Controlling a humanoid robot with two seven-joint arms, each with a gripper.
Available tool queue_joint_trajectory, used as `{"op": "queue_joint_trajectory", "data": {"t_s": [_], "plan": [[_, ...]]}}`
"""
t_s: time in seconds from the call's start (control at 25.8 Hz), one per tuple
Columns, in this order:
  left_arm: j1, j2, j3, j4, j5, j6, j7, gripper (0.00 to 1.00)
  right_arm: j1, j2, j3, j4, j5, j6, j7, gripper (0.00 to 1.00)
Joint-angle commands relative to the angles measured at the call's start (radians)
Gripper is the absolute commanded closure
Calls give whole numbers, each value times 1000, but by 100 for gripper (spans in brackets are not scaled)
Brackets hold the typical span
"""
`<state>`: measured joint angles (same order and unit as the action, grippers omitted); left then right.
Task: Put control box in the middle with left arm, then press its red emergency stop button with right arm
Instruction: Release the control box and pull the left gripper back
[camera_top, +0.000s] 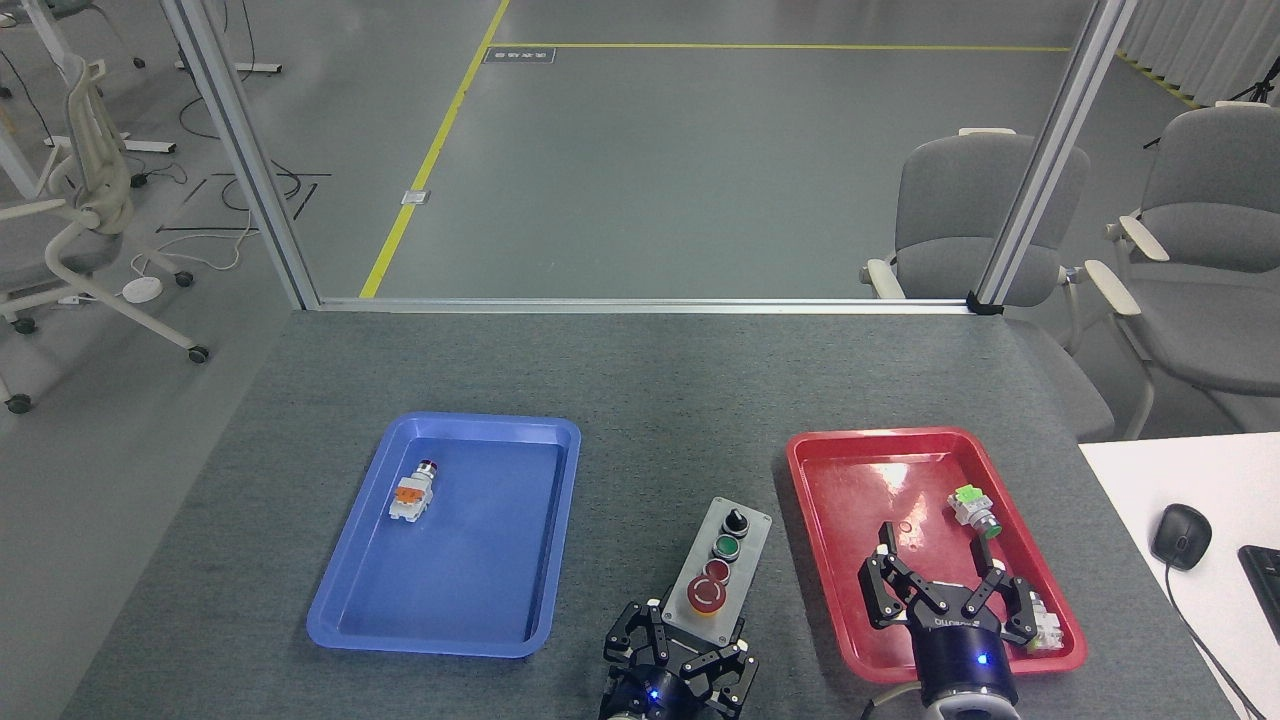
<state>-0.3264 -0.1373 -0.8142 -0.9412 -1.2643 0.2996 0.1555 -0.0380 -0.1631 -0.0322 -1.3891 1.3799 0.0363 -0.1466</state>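
Note:
The control box (745, 541), grey-topped with a row of buttons, lies on the table between the two trays, its far end tilted to the right. The red emergency stop button (707, 596) sits at its near end. My left gripper (682, 648) is at the bottom edge with its fingers on either side of the box's near end, opening to let go of it. To the right, my right gripper (935, 548) hovers open over the near part of the red tray (850, 445), holding nothing.
A blue tray (470, 560) on the left holds a small orange and white push-button (411, 494). The red tray holds a green push-button (973, 509) and a white part (1044, 622). A white desk with a mouse (1181, 535) adjoins at the right.

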Motion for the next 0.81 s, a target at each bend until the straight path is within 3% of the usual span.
{"op": "queue_joint_trajectory", "data": {"t_s": [0.0, 0.31, 0.62, 0.77], "plan": [[0, 1, 3, -1, 0, 1, -1, 42, -10, -1, 0, 1, -1, 4, 5, 2], [1, 2, 9, -19, 0, 3, 4, 10, 7, 8, 17, -7, 1, 0, 2, 2], [23, 2, 7, -44, -1, 0, 2, 3, 9, 14, 54, -21, 4, 20, 5, 2], [90, 21, 7, -131, -1, -19, 1, 2, 4, 25, 60, -27, 4, 45, 7, 2]]}}
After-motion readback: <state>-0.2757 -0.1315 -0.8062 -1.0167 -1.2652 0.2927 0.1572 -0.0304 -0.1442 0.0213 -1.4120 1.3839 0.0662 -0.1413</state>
